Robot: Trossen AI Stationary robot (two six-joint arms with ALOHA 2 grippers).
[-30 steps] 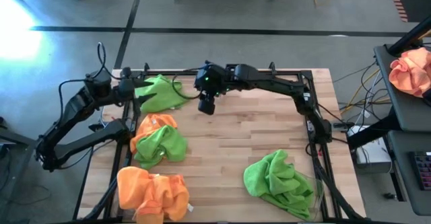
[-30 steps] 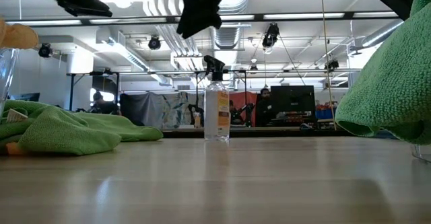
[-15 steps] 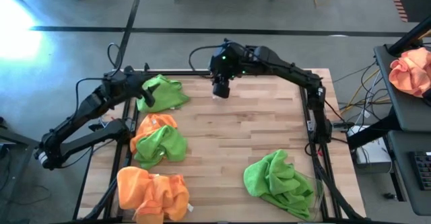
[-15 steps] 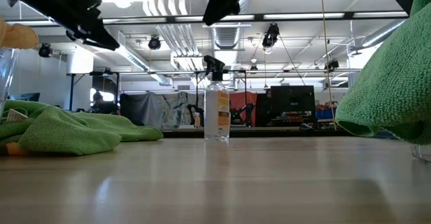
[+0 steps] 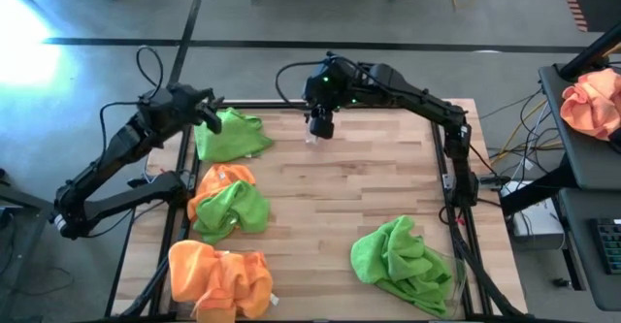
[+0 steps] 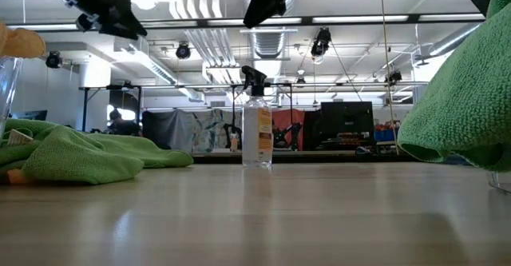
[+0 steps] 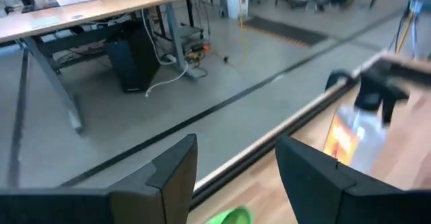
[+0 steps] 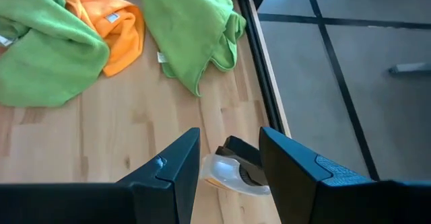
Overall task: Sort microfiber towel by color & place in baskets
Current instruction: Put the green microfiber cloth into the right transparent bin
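Swinging outward, the left arm has carried its left gripper (image 5: 209, 113) to hang over the lime green fuzzy towel (image 5: 231, 135) at the table's (image 5: 349, 192) far left corner, near the frame edge, fingers (image 7: 172, 170) wide and empty. The right gripper (image 5: 321, 124) has travelled from mid-table to hover over the small clear spray bottle (image 5: 312, 139) at the far edge, fingers (image 8: 176, 167) spread, holding nothing. I judge no towel is in hand, so sorting has not advanced. That crumpled towel's long axis runs roughly across the table. An orange-and-green heap (image 5: 227, 203), an orange heap (image 5: 219, 276) in a clear plastic bin and a green heap (image 5: 400, 257) lie nearer.
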